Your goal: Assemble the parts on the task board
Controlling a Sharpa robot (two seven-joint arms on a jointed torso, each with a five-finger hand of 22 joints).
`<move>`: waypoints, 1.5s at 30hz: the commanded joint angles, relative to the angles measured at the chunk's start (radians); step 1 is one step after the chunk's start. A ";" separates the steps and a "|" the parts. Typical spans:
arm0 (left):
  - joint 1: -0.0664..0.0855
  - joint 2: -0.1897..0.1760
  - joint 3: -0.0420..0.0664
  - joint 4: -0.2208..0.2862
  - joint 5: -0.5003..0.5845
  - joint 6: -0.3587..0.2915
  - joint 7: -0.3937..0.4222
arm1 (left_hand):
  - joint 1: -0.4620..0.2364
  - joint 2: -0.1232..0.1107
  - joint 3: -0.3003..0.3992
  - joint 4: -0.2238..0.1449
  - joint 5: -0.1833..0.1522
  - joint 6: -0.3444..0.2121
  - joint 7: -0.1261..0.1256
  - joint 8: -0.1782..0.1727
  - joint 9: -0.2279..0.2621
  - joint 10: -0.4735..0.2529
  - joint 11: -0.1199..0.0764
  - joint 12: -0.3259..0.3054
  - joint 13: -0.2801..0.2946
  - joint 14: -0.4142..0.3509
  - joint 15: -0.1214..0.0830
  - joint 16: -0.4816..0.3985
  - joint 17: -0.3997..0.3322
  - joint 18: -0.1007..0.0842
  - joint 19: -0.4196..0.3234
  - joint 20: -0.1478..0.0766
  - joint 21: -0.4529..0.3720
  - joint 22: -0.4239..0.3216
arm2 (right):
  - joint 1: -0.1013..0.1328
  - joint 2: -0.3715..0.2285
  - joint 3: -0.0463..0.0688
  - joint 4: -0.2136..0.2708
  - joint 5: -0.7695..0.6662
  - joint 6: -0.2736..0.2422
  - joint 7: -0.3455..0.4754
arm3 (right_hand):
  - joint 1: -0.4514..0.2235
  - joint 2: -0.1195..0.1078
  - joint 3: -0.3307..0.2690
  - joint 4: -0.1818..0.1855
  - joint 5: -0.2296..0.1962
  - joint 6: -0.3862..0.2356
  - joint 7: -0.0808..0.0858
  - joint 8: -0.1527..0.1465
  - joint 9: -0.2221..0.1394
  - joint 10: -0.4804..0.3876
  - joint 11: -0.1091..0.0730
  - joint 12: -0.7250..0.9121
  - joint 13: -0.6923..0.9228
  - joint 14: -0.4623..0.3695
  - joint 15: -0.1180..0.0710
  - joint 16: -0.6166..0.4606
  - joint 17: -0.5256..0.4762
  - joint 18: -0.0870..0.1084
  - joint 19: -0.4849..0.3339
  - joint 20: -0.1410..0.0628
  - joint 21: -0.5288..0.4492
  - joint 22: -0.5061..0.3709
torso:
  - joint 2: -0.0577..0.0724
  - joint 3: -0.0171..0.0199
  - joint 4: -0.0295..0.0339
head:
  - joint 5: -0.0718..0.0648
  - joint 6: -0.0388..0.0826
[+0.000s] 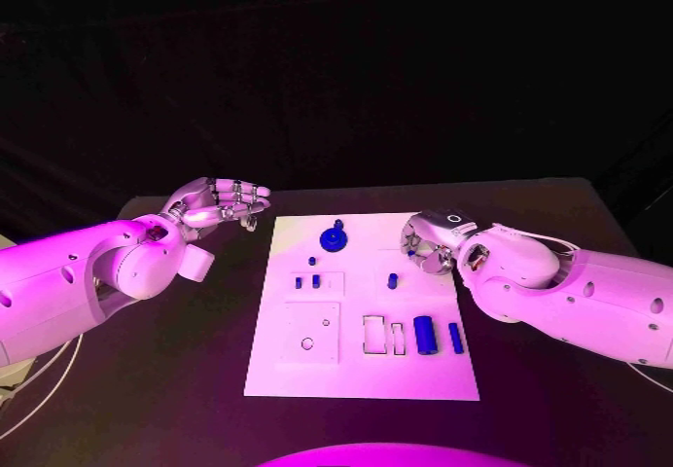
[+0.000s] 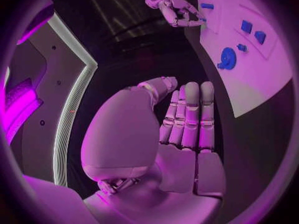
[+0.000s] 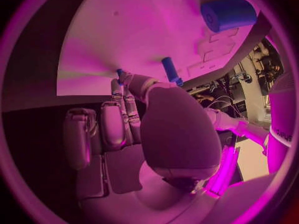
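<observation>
While the left hand (image 1: 218, 204) hangs curled and empty off-board, the right hand (image 1: 432, 245) pinches a small blue peg (image 3: 120, 74) at its fingertips over the white task board (image 1: 362, 375).

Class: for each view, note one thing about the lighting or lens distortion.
Head view: magenta light tints the task board, black background. Left wrist view: fisheye bends the board's edge; the left hand looms large. Right wrist view: the right hand looms in the foreground.
</observation>
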 commanded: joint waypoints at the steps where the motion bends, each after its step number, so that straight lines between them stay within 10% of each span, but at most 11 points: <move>1: 0.001 0.001 0.001 0.000 -0.001 0.005 0.011 | 0.002 0.006 0.000 -0.005 0.004 -0.004 0.004 -0.005 -0.001 -0.004 0.000 0.007 -0.001 0.006 0.004 -0.004 -0.001 0.014 0.001 -0.001 0.005 0.001 | 0.006 -0.007 0.003 0.010 0.050 -0.028 0.036 | -0.006 0.003 0.001 -0.004 0.001 0.008 0.003 0.004 0.001 0.058 -0.053 0.005 0.008 0.043 -0.004 0.002 -0.002 -0.017 0.068 -0.007 0.001 0.225 | 0.000 0.0001 0.0001 | 0.000 0.001; 12: 0.001 0.002 0.001 -0.003 -0.001 0.004 0.012 | 0.001 0.006 0.000 -0.005 0.004 -0.006 0.005 -0.006 -0.001 -0.005 0.001 0.007 -0.001 0.006 0.004 -0.004 -0.001 0.014 0.000 -0.001 0.005 0.002 | 0.028 -0.035 0.010 0.064 0.094 -0.056 0.068 | -0.008 0.003 0.002 -0.005 0.001 0.008 0.003 0.003 0.001 0.058 -0.053 0.004 0.008 0.043 -0.003 0.003 -0.001 -0.017 0.068 -0.007 0.000 0.225 | 0.000 -0.0001 0.0000 | 0.000 0.001; 19: 0.001 0.006 0.001 -0.003 0.001 0.003 0.014 | 0.000 0.006 0.000 -0.005 0.004 -0.007 0.005 -0.007 -0.002 -0.005 0.001 0.007 -0.001 0.006 0.004 -0.004 -0.002 0.014 0.000 -0.001 0.005 0.002 | 0.023 -0.039 0.011 0.128 0.159 -0.167 0.153 | -0.008 0.003 0.002 -0.006 0.001 0.008 0.003 0.003 0.001 0.057 -0.053 0.003 0.008 0.043 -0.003 0.003 -0.002 -0.016 0.067 -0.007 -0.002 0.224 | 0.000 -0.0010 0.0008 | 0.010 0.001; 28: 0.001 0.015 0.001 -0.001 0.007 -0.004 0.018 | -0.001 0.007 0.000 -0.005 0.004 -0.008 0.005 -0.007 -0.003 -0.005 0.001 0.008 -0.001 0.007 0.005 -0.004 -0.002 0.014 -0.001 0.000 0.005 0.002 | -0.024 0.000 0.011 0.178 0.192 -0.238 0.213 | -0.009 0.003 0.004 -0.008 0.001 0.006 0.004 0.002 0.001 0.056 -0.052 0.001 0.008 0.042 -0.003 0.001 -0.005 -0.015 0.065 -0.007 -0.007 0.222 | -0.001 -0.0021 0.0010 | 0.056 -0.014; 45: 0.002 0.058 0.001 -0.003 0.015 -0.025 0.019 | -0.003 0.008 0.000 -0.006 0.004 -0.008 0.005 -0.007 -0.003 -0.003 0.001 0.010 -0.001 0.008 0.005 -0.004 -0.003 0.014 -0.002 0.000 0.005 0.003 | -0.128 0.150 -0.006 0.106 0.065 -0.136 0.176 | -0.011 0.005 0.006 -0.010 0.001 0.005 0.005 0.000 0.001 0.054 -0.051 -0.001 0.008 0.041 -0.003 -0.001 -0.009 -0.014 0.062 -0.007 -0.013 0.220 | 0.001 -0.0046 0.0036 | 0.132 -0.056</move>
